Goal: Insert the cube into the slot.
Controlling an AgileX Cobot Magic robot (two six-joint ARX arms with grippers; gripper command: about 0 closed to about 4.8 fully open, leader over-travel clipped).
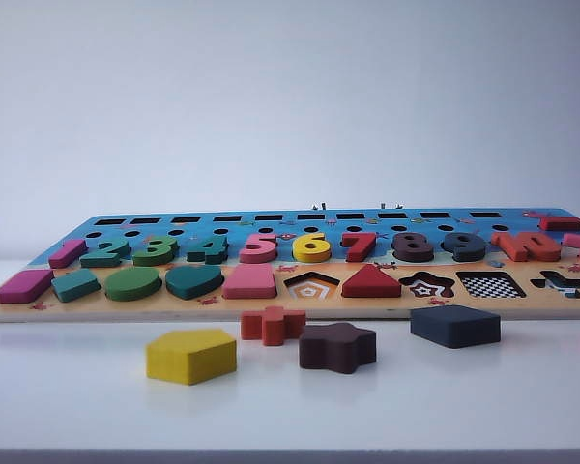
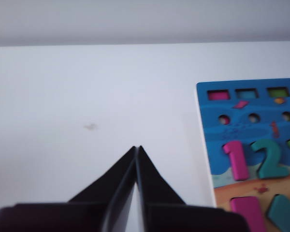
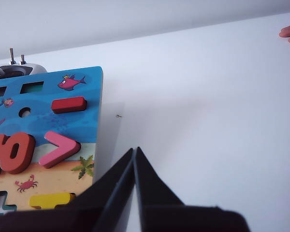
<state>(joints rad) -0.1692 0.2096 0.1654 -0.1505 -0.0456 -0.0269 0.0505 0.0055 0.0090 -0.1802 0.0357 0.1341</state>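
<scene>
1. Lying flat on the white table [image 1: 68,406] in the exterior view: the cube [image 1: 454,326], dark navy, low at about 5 o'clock from picture centre, just in front of the puzzle board [image 1: 271,309], broad face up.
2. Sitting in the board's front row: the slot [image 1: 491,286], checkerboard base showing, at roughly 1 o'clock from the cube, close by but not touching, the board's raised front edge lying between them.
3. Hanging over bare table off the board's left edge: left gripper [image 2: 137,149], fingers pressed together to a point, nothing between them.
4. Hanging just off the board's right edge: right gripper [image 3: 135,150], fingers likewise together, empty.
5. Showing in neither wrist view: cube and slot; showing in the exterior view: neither arm.
6. Judging the right gripper nearer, both cube and slot lying on the right half of the scene.
7. Judging no long axis to favour, the cube being square; needing the jaws parted before any grasp.
</scene>
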